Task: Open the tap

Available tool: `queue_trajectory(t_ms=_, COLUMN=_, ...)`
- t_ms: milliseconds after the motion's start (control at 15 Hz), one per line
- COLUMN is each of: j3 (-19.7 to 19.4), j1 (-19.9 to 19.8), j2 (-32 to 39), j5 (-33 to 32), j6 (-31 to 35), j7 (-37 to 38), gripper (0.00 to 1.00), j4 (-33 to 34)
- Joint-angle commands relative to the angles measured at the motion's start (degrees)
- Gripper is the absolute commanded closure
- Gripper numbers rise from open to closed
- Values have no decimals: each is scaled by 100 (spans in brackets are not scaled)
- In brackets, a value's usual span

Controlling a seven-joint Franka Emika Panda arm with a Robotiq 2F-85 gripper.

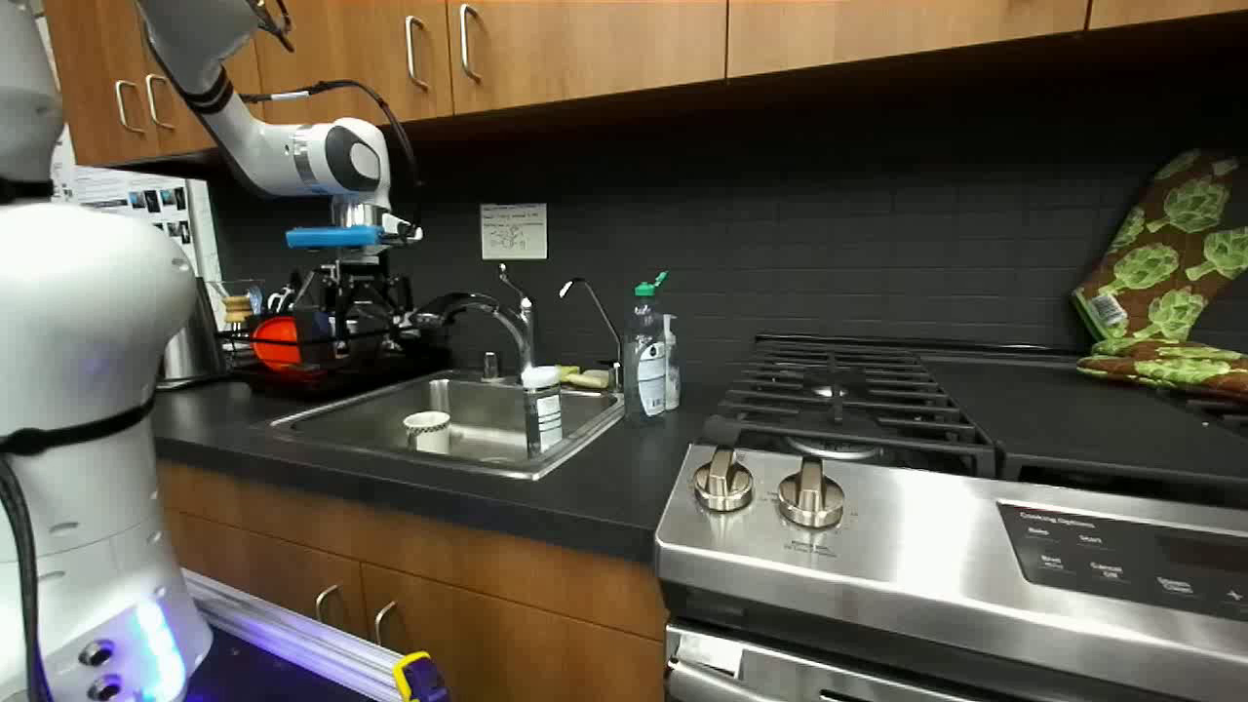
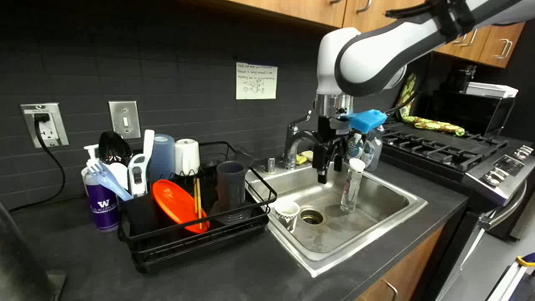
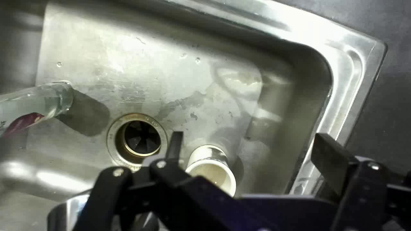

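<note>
With claw (image 3: 250,138) spread wide and empty, rise clear of the spout (image 1: 492,307), then gently nudge the lever (image 2: 300,121) atop the tap (image 2: 291,146), at the back of the sink (image 2: 372,231); avoid clamping too hard.

Dark matte countertop (image 2: 234,271), fitted with a rectangular stainless-steel sink (image 2: 363,238). Standing directly on it, one side of the sink: black wire dish rack (image 2: 196,244), purple bottle (image 2: 102,207) marked with a white W. Opposite side: clear green-capped bottle (image 1: 646,375), clear pump bottle (image 1: 673,366).
</note>
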Motion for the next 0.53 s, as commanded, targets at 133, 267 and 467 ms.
queue_trajectory(t_ms=133, j3=-34, j1=39, j2=-16, j5=-18, j6=6, j7=-3, gripper=0, j4=15)
queue_trajectory(t_ms=267, j3=-37, j1=47, j2=-60, j5=24, j6=22, j7=-49, gripper=0, j4=-18)
queue_trajectory(t_ms=467, j3=-47, j1=48, j2=-200, j5=67, j6=118, j7=-65, gripper=0, j4=-134)
